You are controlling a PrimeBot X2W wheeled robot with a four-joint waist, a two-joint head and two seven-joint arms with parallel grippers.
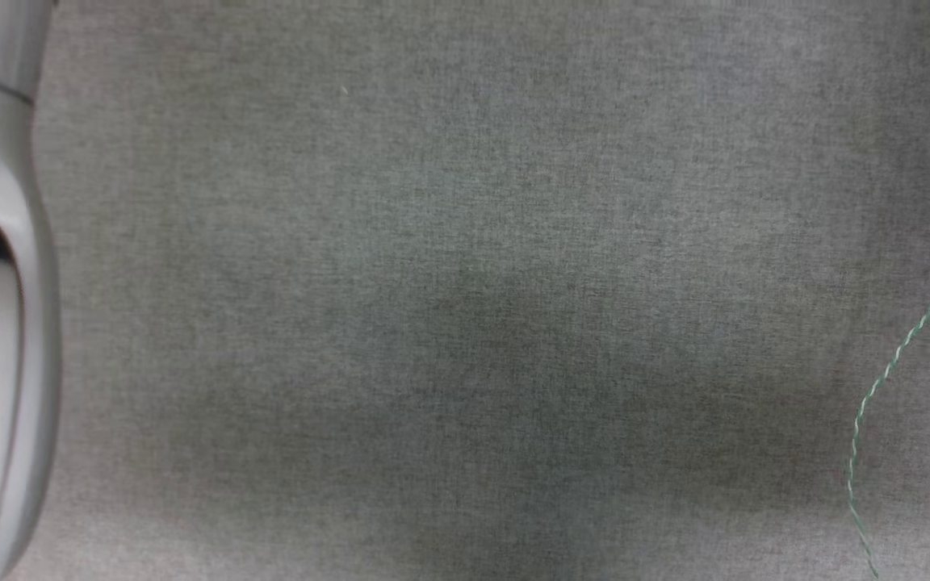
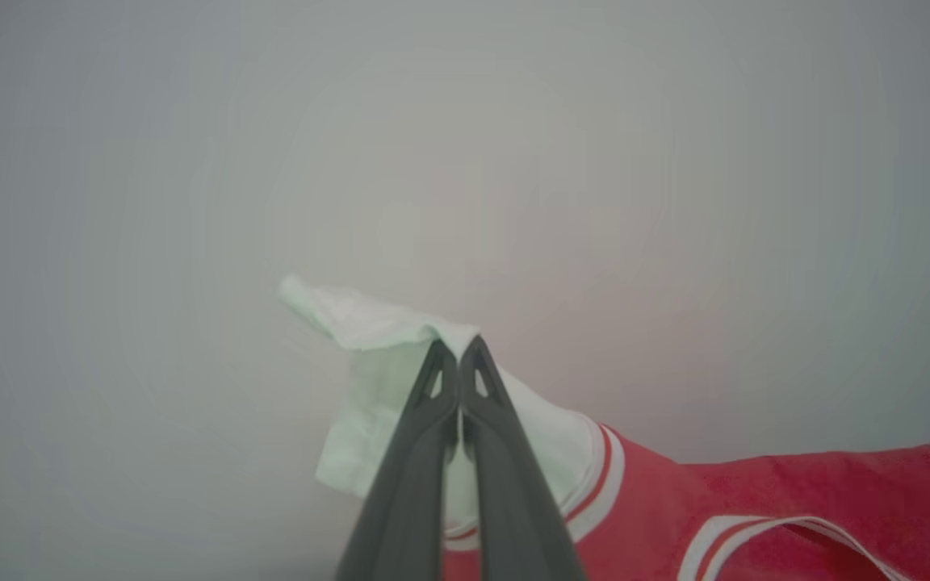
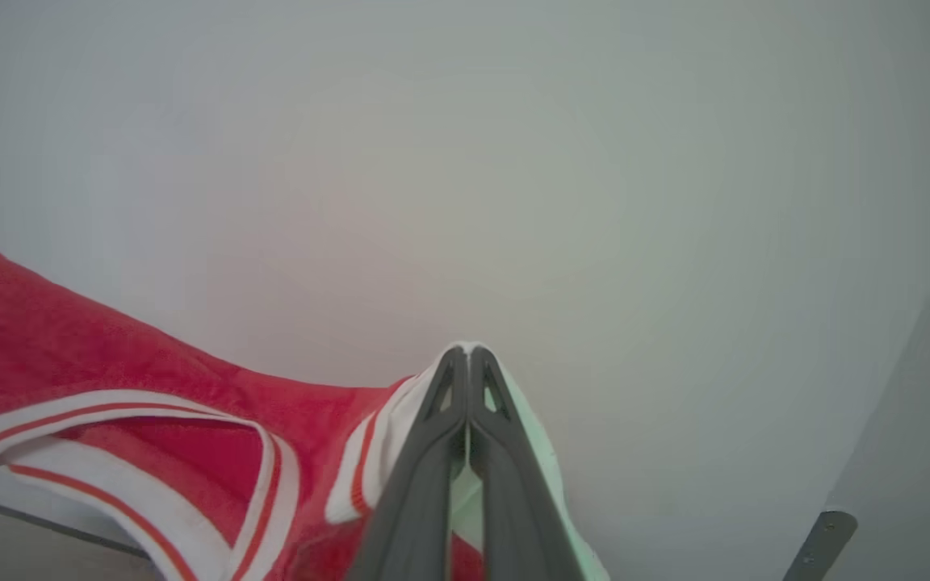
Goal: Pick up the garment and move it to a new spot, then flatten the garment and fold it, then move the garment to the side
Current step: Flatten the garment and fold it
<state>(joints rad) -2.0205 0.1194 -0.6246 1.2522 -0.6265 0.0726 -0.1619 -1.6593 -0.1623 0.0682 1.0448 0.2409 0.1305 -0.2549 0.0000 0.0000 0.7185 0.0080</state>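
Thread (image 1: 885, 378) lies in head view; wrist views show fingers (image 2: 416, 440) pinching garment (image 2: 796, 500).

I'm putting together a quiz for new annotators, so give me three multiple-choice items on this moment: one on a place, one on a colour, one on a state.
1. Where on the garment does the left gripper grip?
A. the red body
B. the neck trim
C. a white sleeve

2. What colour is the loose thread on the grey cloth surface?
A. red
B. green
C. black

3. How does the right gripper stand?
A. shut on the garment
B. wide open
C. shut on nothing

Answers:
1 C: in the left wrist view, white sleeve fabric bunches at its tip.
2 B: a thin green curl runs near the head view's right edge.
3 A: in the right wrist view, it is closed with white fabric pinched at the tip.
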